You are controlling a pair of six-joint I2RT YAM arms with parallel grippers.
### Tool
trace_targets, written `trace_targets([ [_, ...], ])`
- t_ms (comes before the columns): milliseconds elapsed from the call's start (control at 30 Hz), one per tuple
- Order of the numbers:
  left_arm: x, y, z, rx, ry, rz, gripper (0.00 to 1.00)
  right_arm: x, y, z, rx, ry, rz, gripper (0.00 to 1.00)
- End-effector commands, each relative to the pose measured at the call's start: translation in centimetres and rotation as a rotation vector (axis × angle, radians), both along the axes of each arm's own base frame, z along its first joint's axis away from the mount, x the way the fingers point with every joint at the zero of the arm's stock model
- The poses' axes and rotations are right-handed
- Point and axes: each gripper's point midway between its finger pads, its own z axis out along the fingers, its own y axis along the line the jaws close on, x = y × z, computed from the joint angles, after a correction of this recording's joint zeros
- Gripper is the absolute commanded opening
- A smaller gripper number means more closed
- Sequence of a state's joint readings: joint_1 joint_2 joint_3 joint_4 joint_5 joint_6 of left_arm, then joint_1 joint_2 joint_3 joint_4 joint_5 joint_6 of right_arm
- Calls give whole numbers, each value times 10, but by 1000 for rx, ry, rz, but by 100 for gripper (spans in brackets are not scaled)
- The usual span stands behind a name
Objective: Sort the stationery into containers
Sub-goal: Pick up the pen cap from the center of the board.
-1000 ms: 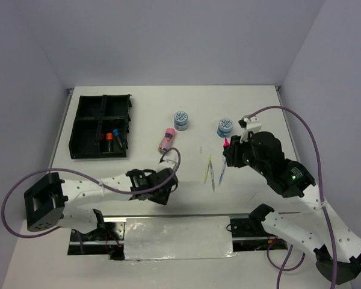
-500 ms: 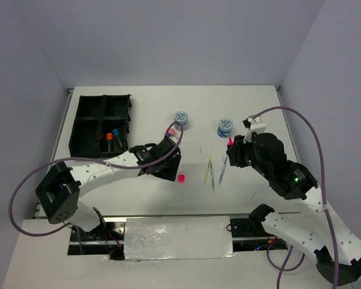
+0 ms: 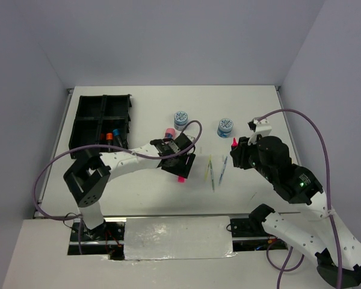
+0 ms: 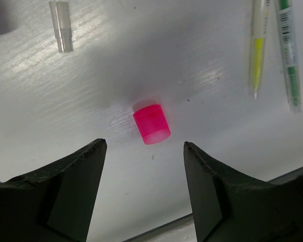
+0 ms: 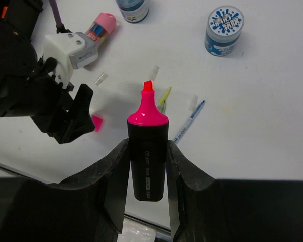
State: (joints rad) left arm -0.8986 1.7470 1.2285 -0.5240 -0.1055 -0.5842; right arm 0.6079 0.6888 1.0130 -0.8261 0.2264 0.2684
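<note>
Black tray [image 3: 88,110]: near-right compartment holds two capped markers [image 3: 112,136].

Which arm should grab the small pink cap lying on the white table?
Left. The left gripper hovers open directly above the small pink cap; the right gripper is shut on the uncapped black-bodied pink highlighter, farther off.

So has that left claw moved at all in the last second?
Yes. In the top view the left gripper has swung up the picture and rightward, closer to the pens, and now hangs open over the pink cap.
</note>
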Motion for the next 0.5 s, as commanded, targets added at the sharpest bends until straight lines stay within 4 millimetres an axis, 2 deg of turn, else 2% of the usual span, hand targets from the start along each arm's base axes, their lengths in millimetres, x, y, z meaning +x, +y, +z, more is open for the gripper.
trace_targets([
  [0, 2, 2, -3, 36, 4, 60, 75, 1, -4, 17, 19, -37, -23, 2],
  [267, 0, -8, -22, 26, 18, 79, 75, -1, -2, 17, 25, -33, -3, 2],
  [467, 1, -11, -29, 76, -13, 106, 75, -2, 0, 14, 26, -28, 7, 2],
])
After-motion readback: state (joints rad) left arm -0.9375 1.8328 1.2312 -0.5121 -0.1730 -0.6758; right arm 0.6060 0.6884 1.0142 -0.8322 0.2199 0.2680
